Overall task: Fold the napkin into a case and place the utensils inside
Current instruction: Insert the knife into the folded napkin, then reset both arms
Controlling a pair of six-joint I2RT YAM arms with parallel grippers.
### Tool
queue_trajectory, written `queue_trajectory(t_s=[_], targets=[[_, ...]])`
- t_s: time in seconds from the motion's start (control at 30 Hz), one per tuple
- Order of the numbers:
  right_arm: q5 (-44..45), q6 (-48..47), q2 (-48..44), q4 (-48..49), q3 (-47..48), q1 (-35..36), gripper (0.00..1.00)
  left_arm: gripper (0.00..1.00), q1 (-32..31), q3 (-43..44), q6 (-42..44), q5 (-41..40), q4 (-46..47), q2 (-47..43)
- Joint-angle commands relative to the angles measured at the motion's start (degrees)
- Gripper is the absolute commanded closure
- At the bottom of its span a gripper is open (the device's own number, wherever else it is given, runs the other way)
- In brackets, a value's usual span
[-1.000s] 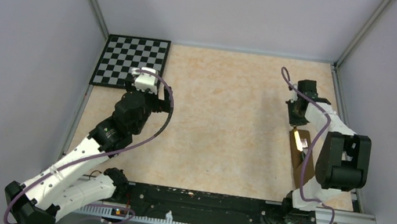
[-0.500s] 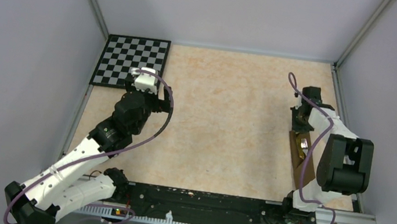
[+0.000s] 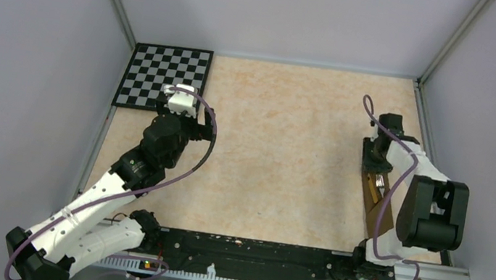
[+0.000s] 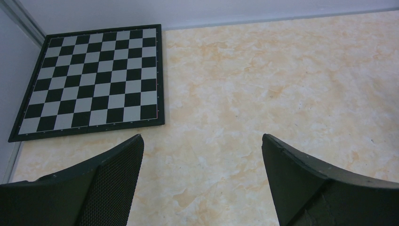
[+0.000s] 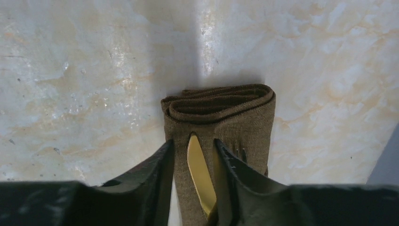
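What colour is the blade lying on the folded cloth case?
Gold. The blade stands out against the dark brown case, and the right wrist view shows it best.

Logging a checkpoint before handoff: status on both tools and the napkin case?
Copy: left tool open, hovering by checkerboard; right tool straddling knife blade on folded case, grip unclear. Nothing seen blocking case.
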Motion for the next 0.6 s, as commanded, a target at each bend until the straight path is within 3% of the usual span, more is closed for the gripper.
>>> queue_trajectory(t_s=[0.0,0.1,0.17,0.27,0.4,0.57], targets=[[-0.2,0.6,-9.1,-1.5,1.7,-0.3,0.54,0.01,0.5,-0.2,-0.6,0.2,0.8,-1.1],[-3.9,1.4,-15.4,-3.7,3.1,0.0,0.46,0.01,0.9,-0.1,-0.9,0.6,0.4,-1.2],[-9.2,1.8,-20.4,-3.4,4.0,2.0,0.19,0.01,1.4,-0.1,-1.2,1.0,0.3,-1.7],[-10.1,8.7,-28.5,-2.6,6.9,7.9,0.17,0.01,3.1,-0.9,-1.3,2.8,1.4,-2.7],[-16.8,21.3,-36.1,-3.2,13.0,8.3,0.16,0.01,7.2,-0.6,-1.2,8.6,2.5,-3.4],[-24.4,26.6,-44.0,0.1,16.4,8.3,0.16,0.01,7.5,8.7,-3.8,12.8,-2.5,-3.7]])
